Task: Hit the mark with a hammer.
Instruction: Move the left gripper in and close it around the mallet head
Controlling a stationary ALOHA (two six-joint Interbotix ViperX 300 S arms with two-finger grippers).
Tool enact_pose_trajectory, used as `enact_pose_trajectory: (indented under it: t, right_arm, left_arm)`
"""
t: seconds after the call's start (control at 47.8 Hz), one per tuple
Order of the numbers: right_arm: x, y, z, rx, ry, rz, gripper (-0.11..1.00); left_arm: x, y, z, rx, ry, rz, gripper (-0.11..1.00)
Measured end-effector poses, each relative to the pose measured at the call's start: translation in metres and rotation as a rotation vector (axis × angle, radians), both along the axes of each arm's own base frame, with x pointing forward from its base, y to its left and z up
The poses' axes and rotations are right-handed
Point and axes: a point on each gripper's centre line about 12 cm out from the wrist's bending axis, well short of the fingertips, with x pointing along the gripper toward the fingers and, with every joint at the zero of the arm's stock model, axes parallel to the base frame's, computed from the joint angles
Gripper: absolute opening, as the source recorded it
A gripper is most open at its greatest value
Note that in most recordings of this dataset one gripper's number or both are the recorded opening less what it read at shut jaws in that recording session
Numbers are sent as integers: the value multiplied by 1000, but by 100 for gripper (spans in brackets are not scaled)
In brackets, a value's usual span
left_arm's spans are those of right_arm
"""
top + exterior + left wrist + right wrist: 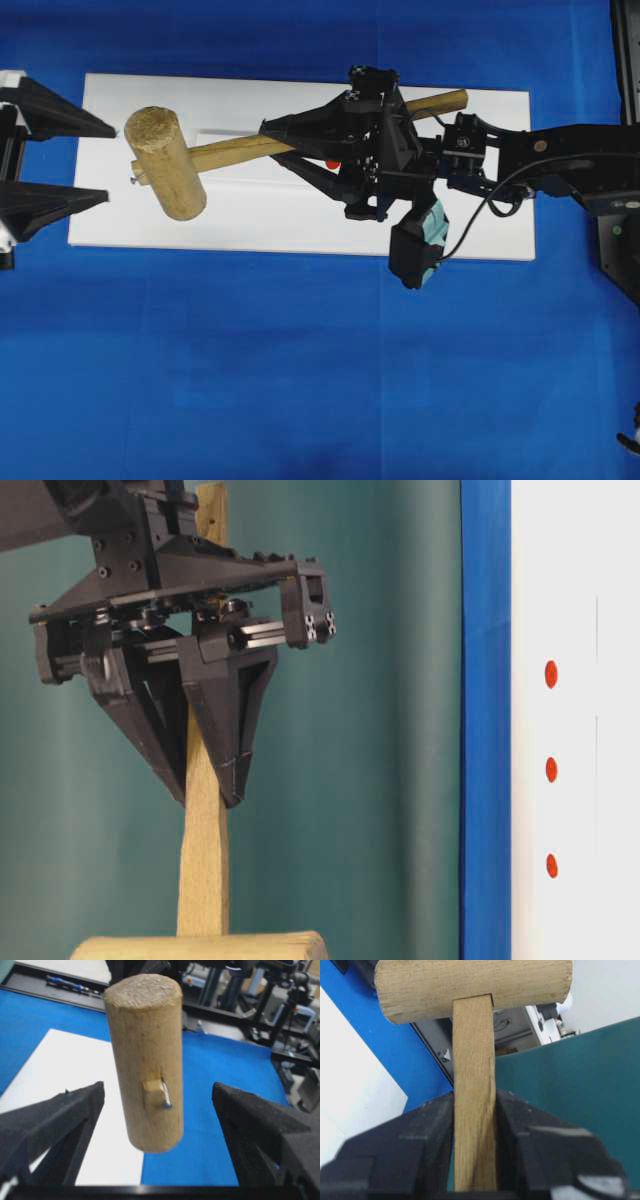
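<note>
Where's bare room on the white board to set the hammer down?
Free: the board's near strip, between the hammer head and the right gripper's hanging camera; also its far edge above the handle. Blue mat around is bare too. Crowded: the middle, under the right gripper clamped on the handle, and the left end, where the open left gripper flanks the head.

- Overhead view: bright, even light; the blue table (pixel 300 380) is saturated and the white board (pixel 260 215) is nearly blown out, with only faint, soft shadows under the hammer (pixel 165 165).
- Table-level view: sharp on the right gripper (pixel 210 780), whose black parts lose detail in their own shade; the white surface at right is washed out.
- Left wrist view: the hammer head is slightly soft, the near jaws blurred, the background clutter out of focus.
- Right wrist view: the close jaws are blurred and the handle is fairly crisp.
</note>
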Motion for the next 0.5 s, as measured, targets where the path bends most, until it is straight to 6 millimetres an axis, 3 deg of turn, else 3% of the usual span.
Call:
enact_pose_trajectory:
  t: [0.503]
  right_arm:
    - [0,0,-3,1,18,4,9]
  left_arm:
    - [64,9,-13,0,35,27,93]
